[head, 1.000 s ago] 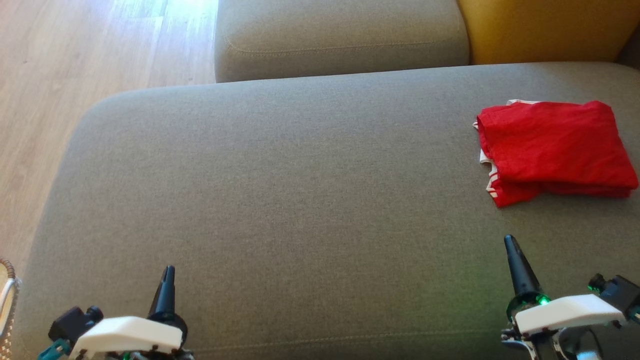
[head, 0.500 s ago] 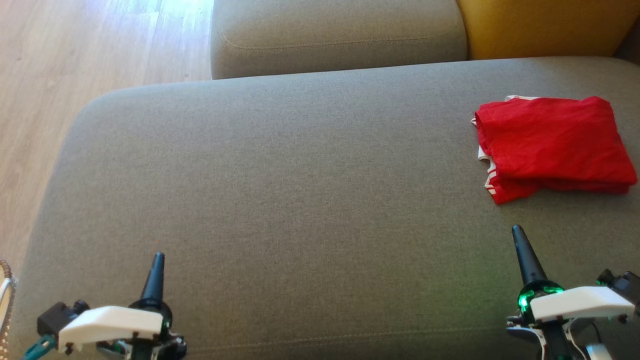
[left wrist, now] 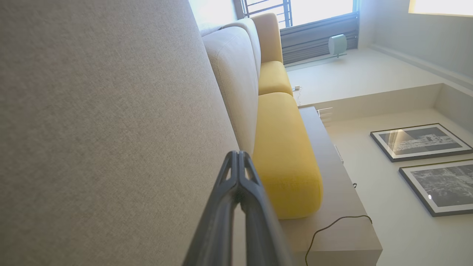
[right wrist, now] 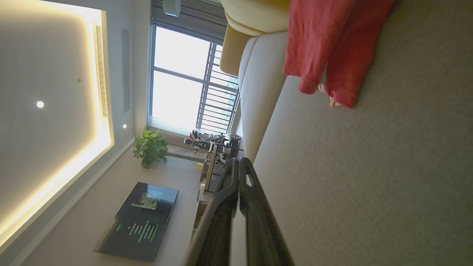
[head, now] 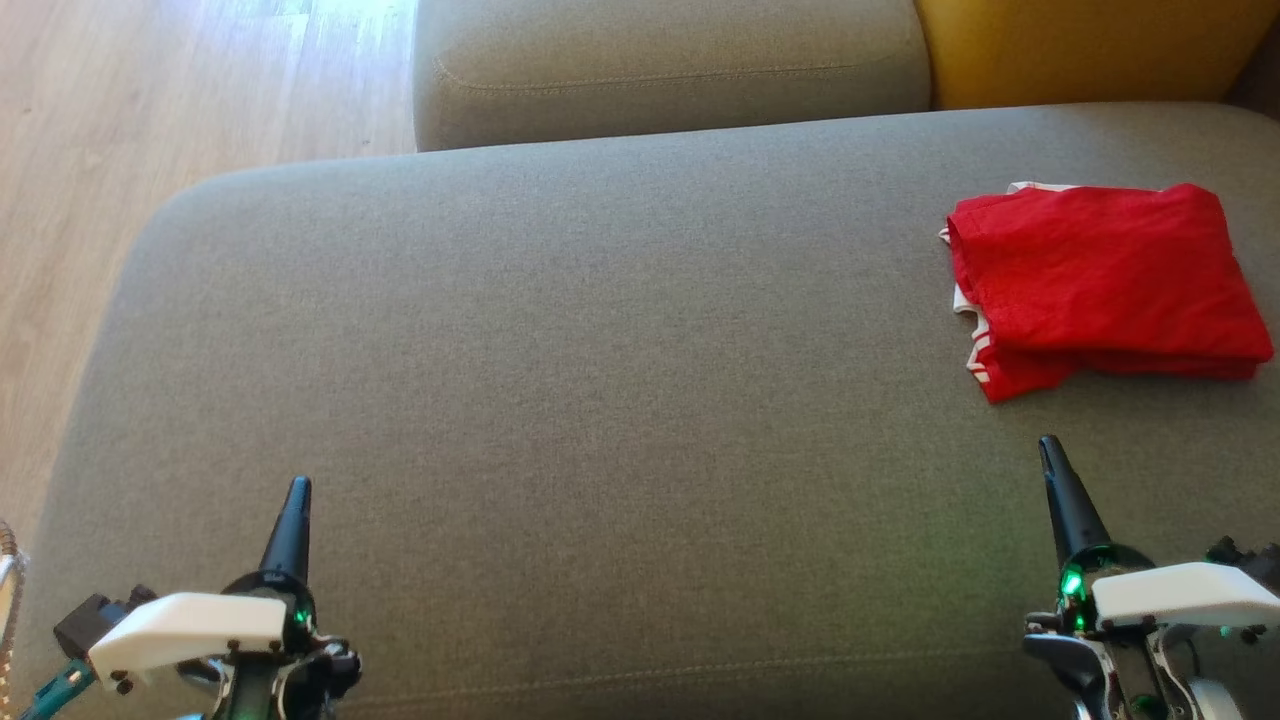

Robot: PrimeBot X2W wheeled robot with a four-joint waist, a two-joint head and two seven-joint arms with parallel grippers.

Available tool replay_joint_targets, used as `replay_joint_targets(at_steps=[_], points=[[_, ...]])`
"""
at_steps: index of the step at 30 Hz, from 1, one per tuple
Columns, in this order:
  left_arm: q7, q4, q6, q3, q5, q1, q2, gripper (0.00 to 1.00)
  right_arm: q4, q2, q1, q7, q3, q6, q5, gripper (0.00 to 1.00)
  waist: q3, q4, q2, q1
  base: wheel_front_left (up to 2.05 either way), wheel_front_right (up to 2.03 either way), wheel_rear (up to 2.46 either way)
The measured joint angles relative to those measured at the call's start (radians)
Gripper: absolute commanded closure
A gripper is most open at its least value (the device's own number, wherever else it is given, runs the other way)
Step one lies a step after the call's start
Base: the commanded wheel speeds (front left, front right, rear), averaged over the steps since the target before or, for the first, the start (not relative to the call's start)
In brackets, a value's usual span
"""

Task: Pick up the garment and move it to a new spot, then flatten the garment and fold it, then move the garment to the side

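We find the garment folded at the right end of the sofa, with its long axis running left to right across the head view. It lies ahead of the right claw and slightly to its right, near but not touching. The left claw is well apart from it, toward the sofa's other end. Both claws are closed and empty. We judge that any further sideways move falls to the right arm.

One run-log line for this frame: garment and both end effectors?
garment: red, looks folded, lying at sofa seat right side | left end effector: shut, empty | right end effector: shut, empty, apart from garment
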Motion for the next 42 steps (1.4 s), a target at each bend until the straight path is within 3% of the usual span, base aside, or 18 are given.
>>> replay_joint_targets(at_steps=[21,42], points=[[0.060,0.026,-0.037,0.056,-0.236,-0.055,-0.002,1.00,0.012,0.000,-0.035,0.061,-0.030,0.000,0.253,1.00,0.015,-0.010,0.0000,0.0000,0.00,0.00,0.00],[0.065,0.026,-0.040,0.066,-0.239,-0.066,-0.005,1.00,0.012,0.000,-0.041,0.067,-0.039,0.000,0.258,1.00,0.015,-0.010,0.0000,0.0000,0.00,0.00,0.00]])
